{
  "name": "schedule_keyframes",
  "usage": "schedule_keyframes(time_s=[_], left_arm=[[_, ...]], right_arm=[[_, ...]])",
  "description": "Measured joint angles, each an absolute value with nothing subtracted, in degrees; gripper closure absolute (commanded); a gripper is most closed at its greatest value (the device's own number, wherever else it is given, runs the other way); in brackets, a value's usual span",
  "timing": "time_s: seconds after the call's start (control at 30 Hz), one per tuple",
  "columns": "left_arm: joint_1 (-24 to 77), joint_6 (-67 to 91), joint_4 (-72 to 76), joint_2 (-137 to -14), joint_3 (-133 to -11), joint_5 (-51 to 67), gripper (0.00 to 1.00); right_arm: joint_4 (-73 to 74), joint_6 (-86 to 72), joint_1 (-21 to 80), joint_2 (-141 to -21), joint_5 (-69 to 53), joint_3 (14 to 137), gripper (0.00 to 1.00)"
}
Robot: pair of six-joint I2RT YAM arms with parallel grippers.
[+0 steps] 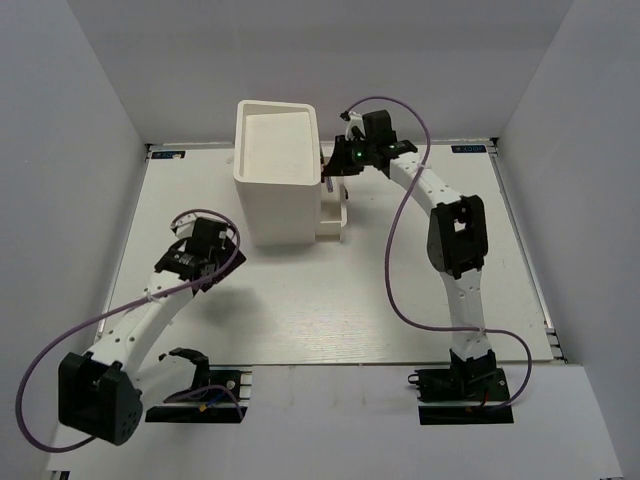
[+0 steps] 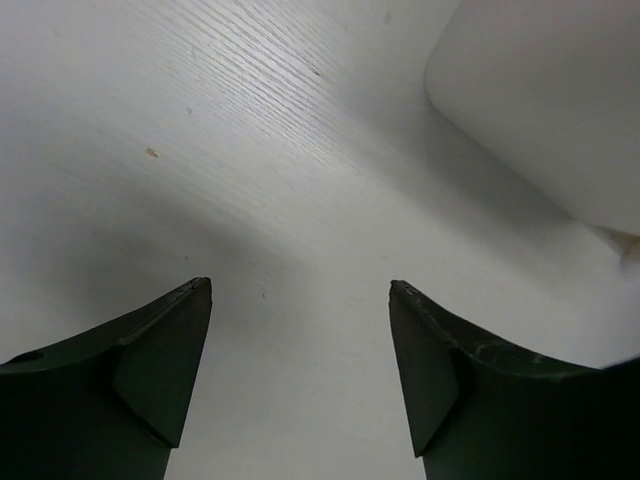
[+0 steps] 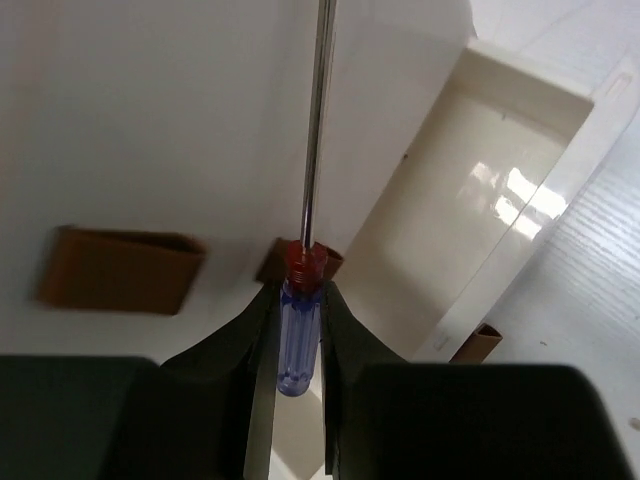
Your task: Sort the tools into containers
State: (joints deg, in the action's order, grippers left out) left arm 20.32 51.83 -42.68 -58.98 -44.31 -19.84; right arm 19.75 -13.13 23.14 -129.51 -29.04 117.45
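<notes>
My right gripper (image 3: 300, 300) is shut on the thin blue/red screwdriver (image 3: 299, 335). I grip its blue handle and its metal shaft points away along the cabinet front (image 3: 150, 120). In the top view this gripper (image 1: 333, 172) is against the right side of the tall white cabinet (image 1: 275, 170), above an open white drawer (image 1: 335, 215). The drawer's bare inside shows in the right wrist view (image 3: 480, 190). My left gripper (image 2: 300, 290) is open and empty over bare table, left of the cabinet's front (image 1: 210, 262). The other tools are out of view.
Brown handles (image 3: 120, 270) sit on the cabinet's drawer fronts. The cabinet's rounded corner (image 2: 550, 90) is at the upper right of the left wrist view. The cabinet has a recessed top tray (image 1: 278, 130). White walls enclose the table (image 1: 300, 300).
</notes>
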Motion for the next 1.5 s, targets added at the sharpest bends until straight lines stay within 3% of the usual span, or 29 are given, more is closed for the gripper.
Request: schedule_keyframes(time_s=[0.07, 0.1, 0.13, 0.17, 0.2, 0.33, 0.4, 0.43, 0.47, 0.5, 0.57, 0.77, 0.97, 1.2, 1.5], left_arm=[[16.2, 50.6, -41.4, -62.0, -45.1, -17.3, 0.18], [13.6, 49.9, -40.8, -64.0, -46.3, -15.9, 0.18], [11.4, 49.1, -40.2, -65.8, -47.8, -14.7, 0.18], [9.5, 48.4, -39.3, -67.6, -49.2, -13.6, 0.18], [7.4, 47.5, -38.3, -69.6, -51.0, -12.4, 0.18], [0.6, 44.7, -33.0, -78.0, -58.9, -6.9, 0.30], [-1.5, 43.5, -29.9, -83.2, -63.0, -3.7, 0.53], [-2.3, 42.8, -29.0, -85.6, -64.8, -2.5, 0.62], [-3.1, 42.2, -27.8, -88.5, -66.7, -1.0, 0.79], [-3.7, 41.5, -26.9, -91.4, -68.8, 0.6, 0.85], [-4.3, 40.5, -25.3, -96.6, -72.1, 3.6, 0.94], [-4.7, 39.1, -21.9, -106.1, -77.1, 12.5, 0.93], [-4.6, 38.2, -19.0, -108.7, -79.6, 19.8, 0.91], [-4.5, 36.3, -17.8, -108.7, -80.6, 25.9, 0.91], [-4.1, 34.4, -19.2, -108.7, -80.9, 29.8, 0.91]], right_arm=[[20.1, -13.9, 23.5, -131.4, -27.9, 117.4, 1.00], [20.2, -14.2, 23.6, -132.0, -27.4, 117.4, 0.92], [20.4, -14.4, 23.6, -132.6, -27.1, 117.4, 0.80], [20.8, -14.6, 23.6, -132.9, -27.0, 117.4, 0.57], [21.0, -14.6, 23.6, -132.9, -26.9, 117.4, 0.50], [20.9, -14.1, 23.6, -132.9, -27.2, 117.6, 0.40], [21.0, -13.7, 23.3, -132.9, -27.4, 117.5, 0.50], [21.0, -13.3, 23.2, -132.6, -27.4, 117.2, 0.62], [21.0, -12.9, 23.0, -132.0, -27.4, 116.6, 0.80], [21.1, -12.2, 22.9, -131.0, -27.1, 115.4, 1.00], [21.7, -10.8, 22.7, -128.0, -25.7, 112.4, 1.00], [22.7, -3.2, 21.7, -119.5, -13.6, 105.8, 1.00], [26.3, 3.3, 20.0, -123.8, -9.6, 108.6, 1.00], [31.5, 6.0, 21.8, -137.5, -17.8, 118.7, 1.00], [28.7, 2.2, 23.6, -138.8, -35.6, 120.9, 1.00]])
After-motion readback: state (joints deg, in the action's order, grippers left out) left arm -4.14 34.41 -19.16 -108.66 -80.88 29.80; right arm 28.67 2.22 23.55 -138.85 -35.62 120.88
